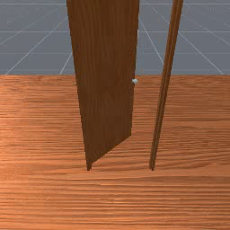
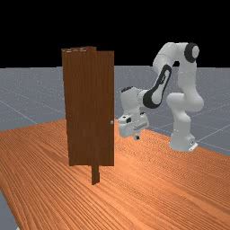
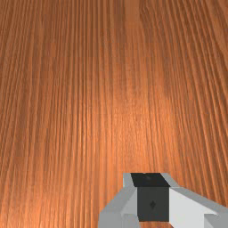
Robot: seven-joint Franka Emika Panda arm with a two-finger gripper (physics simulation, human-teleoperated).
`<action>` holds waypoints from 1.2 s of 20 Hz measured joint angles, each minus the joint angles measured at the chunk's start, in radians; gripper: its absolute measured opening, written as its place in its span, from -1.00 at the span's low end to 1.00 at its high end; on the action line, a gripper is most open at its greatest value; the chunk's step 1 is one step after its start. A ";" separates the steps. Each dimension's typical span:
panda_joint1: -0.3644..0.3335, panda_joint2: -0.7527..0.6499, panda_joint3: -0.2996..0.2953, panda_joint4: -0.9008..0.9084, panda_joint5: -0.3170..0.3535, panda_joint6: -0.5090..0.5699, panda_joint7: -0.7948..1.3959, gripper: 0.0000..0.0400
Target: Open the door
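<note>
Have both fingertips (image 3: 152,211) closest to the wrist camera, brought together with their dark ends meeting, over the orange-brown wood table (image 3: 67,111). Can make out a bright patch of light on the grain there, just beside the fingertips.

In the far view, hold the gripper (image 2: 136,137) closed above the table, fingertips downward, a little lower than the knob (image 2: 112,121) and apart from it, toward the far view's right. Reach out to there with the white and grey arm (image 2: 191,78) from a base (image 2: 181,138) standing on the table, well apart from the door (image 2: 105,90).

Find the door upright, with dark brown grain, ajar in its frame. In the front view, see it to the left of the frame post (image 1: 163,103), turned at an angle to the doorway. Follow its lower edge from beside the foot of the frame's left side, nearest the front camera, slanting back toward the knob side. Notice a gap between that far edge and the post. Spot the small, pale, round knob at that edge too. In the far view, look at the door's broad face, with part of the frame crossing before it and reaching lower, and with grey, pale-lined floor (image 2: 27,96) beyond the table.
</note>
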 joint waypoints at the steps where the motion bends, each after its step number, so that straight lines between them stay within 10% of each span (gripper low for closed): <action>1: 0.008 -0.033 -0.008 -0.011 -0.026 0.000 0.038 -1.00; 2: -0.011 -0.075 0.049 -0.034 -0.343 0.060 0.343 -1.00; 3: 0.011 -0.059 -0.005 -0.008 -0.030 -0.005 0.047 -1.00; 4: 0.006 -0.080 0.038 -0.035 -0.240 0.066 0.204 -1.00; 6: 0.008 -0.071 0.096 -0.020 -0.400 0.028 0.464 -1.00; 7: 0.026 -0.041 0.074 0.014 -0.236 0.054 0.495 -1.00; 10: 0.063 0.034 0.125 0.105 -0.207 0.048 0.958 -1.00; 13: 0.158 0.076 0.189 0.163 -0.216 0.024 0.873 -1.00; 14: 0.179 0.099 0.195 0.201 -0.330 -0.023 0.824 -1.00; 17: 0.177 0.098 0.194 0.197 -0.298 -0.006 0.788 -1.00; 21: 0.189 0.230 0.150 0.393 -0.416 -0.114 0.822 -1.00; 24: 0.145 0.442 0.162 0.714 -0.323 -0.169 0.632 -1.00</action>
